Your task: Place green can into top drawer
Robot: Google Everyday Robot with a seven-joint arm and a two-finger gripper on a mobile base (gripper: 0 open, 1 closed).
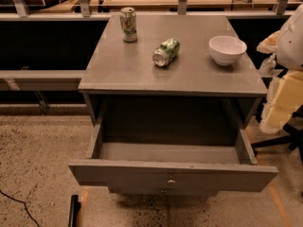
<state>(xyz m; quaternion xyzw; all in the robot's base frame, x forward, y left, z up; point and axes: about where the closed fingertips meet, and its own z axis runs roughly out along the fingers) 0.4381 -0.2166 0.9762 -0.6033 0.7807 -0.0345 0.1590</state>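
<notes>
The green can point(165, 52) lies on its side on the grey cabinet top point(142, 70), near the middle, its silver end facing front left. The top drawer point(173, 176) is pulled wide open below, with a small round knob at the centre of its front panel; its inside looks bare. My arm, white and pale yellow, stands at the right edge of the view. My gripper point(268, 66) is beside the cabinet's right edge, well to the right of the can and apart from it.
A paler whitish can point(128, 24) stands upright at the back left of the top. A white bowl point(227, 49) sits at the back right. A lower drawer front point(163, 191) shows under the open drawer. Dark chair legs point(279, 141) stand to the right.
</notes>
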